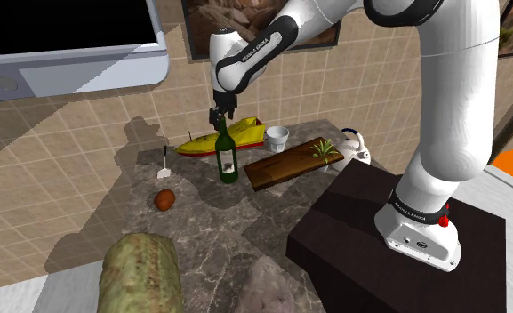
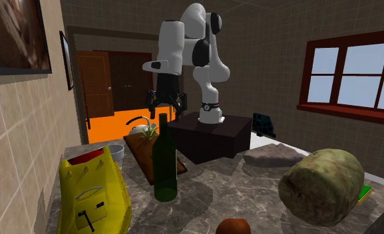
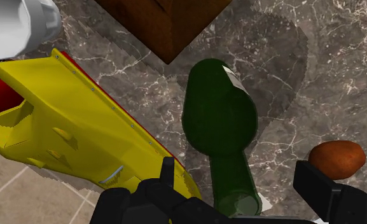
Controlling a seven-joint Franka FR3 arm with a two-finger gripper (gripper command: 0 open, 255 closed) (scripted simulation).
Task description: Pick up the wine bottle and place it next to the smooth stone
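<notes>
1. The step in hand looks like the reach before the grasp. The all-black two-finger gripper (image 1: 220,116) hangs straight over the dark green glass wine bottle (image 1: 228,158), which stands upright on the counter and is not yet lifted.
2. In the wrist view the claw is wide: its fingers (image 3: 322,191) stand apart on either side of the bottle's neck and, as far as I can see, touch neither side.
3. The next move, as I judge it, calls for a short drop so the pads bracket the neck below the lip, then a firm close. A tall bottle held this high could swing or tip, so the lift should go plumb.
4. I take the small reddish-brown rounded stone (image 1: 164,200) for the target. In the shoulder view it lies at about eight o'clock from the bottle — near but apart, with bare counter between them.
5. Also in that view, by the bottle:
   - a yellow toy boat with a red inside (image 1: 196,145) at twelve o'clock, just behind it
   - a white cup (image 1: 277,136) at two o'clock
   - a brown wooden board (image 1: 285,166) at three o'clock
   - a large mottled green-brown boulder (image 1: 139,271) at seven o'clock
6. The surface is a dark grey veined marble counter (image 1: 201,227) against a beige tiled wall (image 1: 85,133).
7. In the second exterior view, by the arm:
   - a red-framed window (image 2: 357,80) at three o'clock
   - a brown wooden door (image 2: 94,83) at nine o'clock
   - an orange floor (image 2: 114,123) beyond the counter
</notes>
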